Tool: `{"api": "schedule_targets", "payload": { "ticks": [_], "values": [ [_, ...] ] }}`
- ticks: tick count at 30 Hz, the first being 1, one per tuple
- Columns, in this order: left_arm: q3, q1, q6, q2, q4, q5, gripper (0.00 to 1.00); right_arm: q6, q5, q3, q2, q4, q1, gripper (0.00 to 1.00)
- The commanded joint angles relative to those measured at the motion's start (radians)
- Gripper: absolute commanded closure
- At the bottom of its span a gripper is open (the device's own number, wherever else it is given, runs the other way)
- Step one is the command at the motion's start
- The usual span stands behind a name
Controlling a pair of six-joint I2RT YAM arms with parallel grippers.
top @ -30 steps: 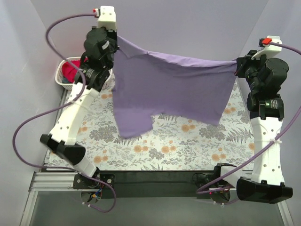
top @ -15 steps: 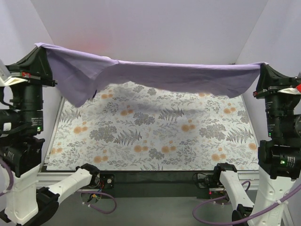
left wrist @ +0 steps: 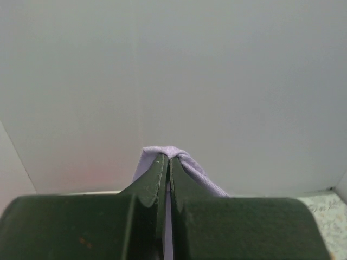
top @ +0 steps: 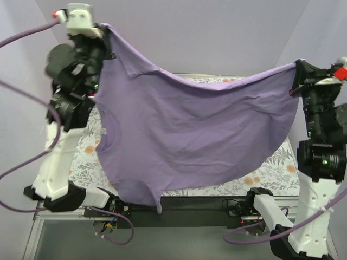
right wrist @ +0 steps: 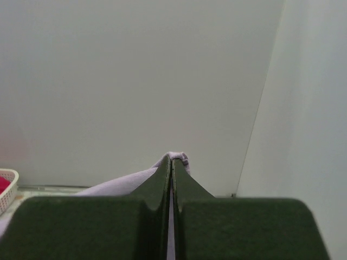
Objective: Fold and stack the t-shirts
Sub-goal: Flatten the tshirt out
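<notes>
The top external view shows the plain lavender cloth t-shirt (top: 190, 135) hanging in the air as one broad sheet between the two arms. It hides most of the floral-printed table (top: 274, 170), and its lowest point dangles over the black near edge. The left gripper (top: 106, 31) holds one upper corner high at the left. The right gripper (top: 297, 69) holds the other corner, lower in the frame.

The wrist views show the grips up close. The left gripper (left wrist: 168, 160) has its dark jaws pressed together on a small fold of lavender cloth, and the right gripper (right wrist: 172, 160) looks the same. Only the right wrist view catches a bright red cloth (right wrist: 2, 184) in a white plastic lattice basket (right wrist: 12, 181) at its left edge.

Half a second ago the shirt was stretched as a narrow band with the table open to view; now it drops wide.
</notes>
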Motion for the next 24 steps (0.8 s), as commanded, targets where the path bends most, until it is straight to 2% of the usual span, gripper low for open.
{"api": "schedule_targets", "payload": {
  "ticks": [1, 4, 6, 10, 14, 17, 19, 24],
  "values": [
    [-0.066, 0.003, 0.016, 0.121, 0.006, 0.0, 1.0, -0.011, 0.02, -0.074, 0.075, 0.037, -0.004, 0.99],
    [-0.218, 0.029, -0.012, 0.218, 0.072, 0.024, 1.0, 0.007, 0.046, -0.226, 0.13, 0.069, -0.004, 0.99],
    [-0.302, 0.068, -0.049, 0.282, 0.1, 0.047, 1.0, 0.018, 0.054, -0.37, 0.164, 0.152, -0.004, 0.99],
    [-0.345, 0.121, -0.092, 0.507, 0.158, 0.078, 1.0, 0.058, 0.111, -0.531, 0.325, 0.314, -0.004, 0.99],
    [-0.284, 0.146, -0.093, 0.697, 0.177, 0.086, 1.0, 0.082, 0.118, -0.533, 0.543, 0.408, -0.006, 0.99],
    [-0.215, 0.155, -0.096, 0.811, 0.184, 0.1, 1.0, 0.064, 0.112, -0.474, 0.711, 0.44, -0.006, 0.99],
    [-0.185, 0.16, -0.098, 0.845, 0.198, 0.109, 1.0, 0.03, 0.12, -0.441, 0.805, 0.448, -0.006, 0.99],
    [-0.093, 0.187, -0.125, 0.926, 0.218, 0.146, 1.0, -0.005, 0.137, -0.348, 0.925, 0.463, -0.007, 0.99]
  ]
}}
